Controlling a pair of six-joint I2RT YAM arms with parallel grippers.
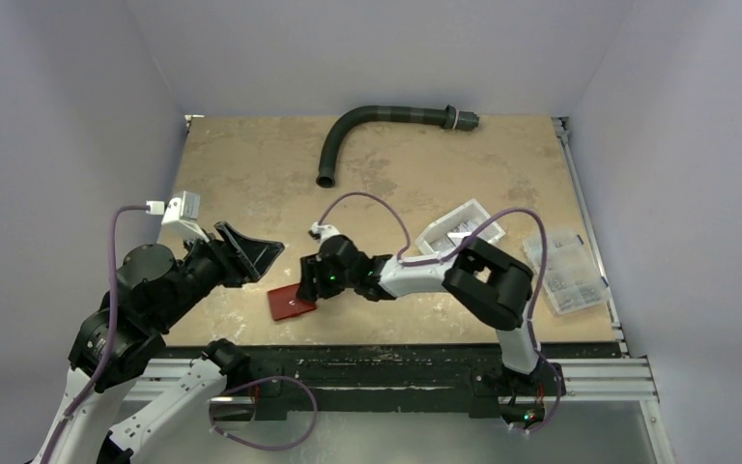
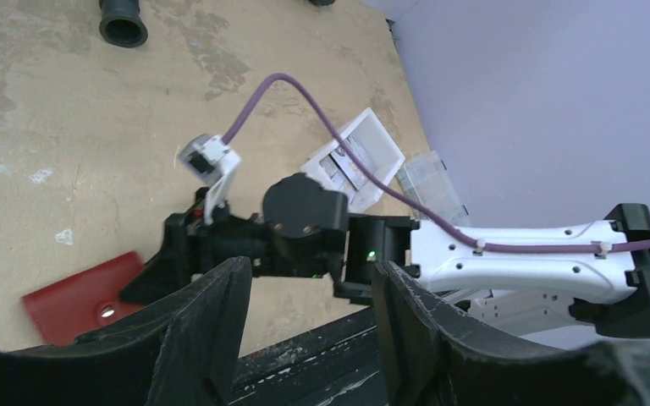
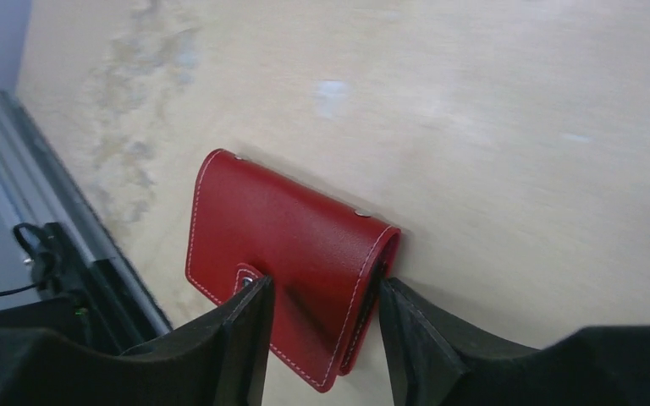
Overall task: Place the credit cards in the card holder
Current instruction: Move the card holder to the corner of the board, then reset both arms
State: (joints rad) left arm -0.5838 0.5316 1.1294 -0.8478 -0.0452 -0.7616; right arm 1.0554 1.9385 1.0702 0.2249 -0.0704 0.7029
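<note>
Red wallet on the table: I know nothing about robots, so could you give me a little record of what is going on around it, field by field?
Card holder: red, closed, flat on the table near its front edge
Right hand: fingers astride one end of the holder; grip unclear
Left hand: open, empty, off the table, left of the holder
Cards: seemingly the pale pieces in the white bin
Also there: grey hose, clear box

Overhead and both wrist views share card holder (image 1: 290,302).
</note>
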